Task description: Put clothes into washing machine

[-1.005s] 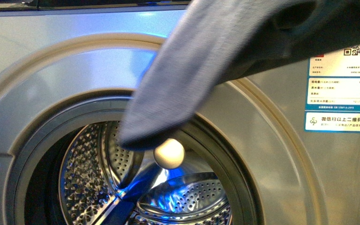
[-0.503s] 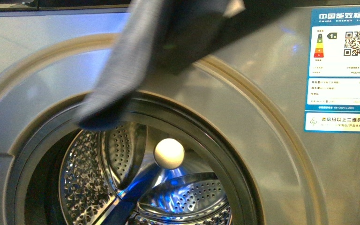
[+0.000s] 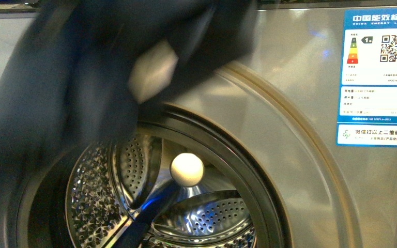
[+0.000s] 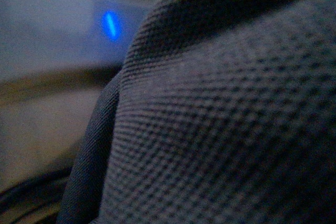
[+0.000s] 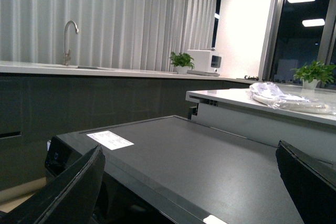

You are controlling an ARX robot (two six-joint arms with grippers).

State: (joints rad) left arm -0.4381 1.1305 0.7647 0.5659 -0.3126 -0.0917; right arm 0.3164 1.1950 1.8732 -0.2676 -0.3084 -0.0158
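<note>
Blurred dark clothes [image 3: 57, 88], blue glare inside washing machine [image 3: 294, 165]

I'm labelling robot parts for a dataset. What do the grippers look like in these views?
Only the right gripper shows, in its wrist view: two matte black, flat-sided, angular fingers with paler edges. No cables or markings are visible. The left gripper is hidden; the grey-blue clothes fill most of its wrist view.

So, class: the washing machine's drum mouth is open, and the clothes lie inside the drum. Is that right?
Not quite. The front view shows the drum mouth open, but the clothes are not inside it. They hang, blurred, in front of the upper left of the washing machine, outside the drum.
</note>
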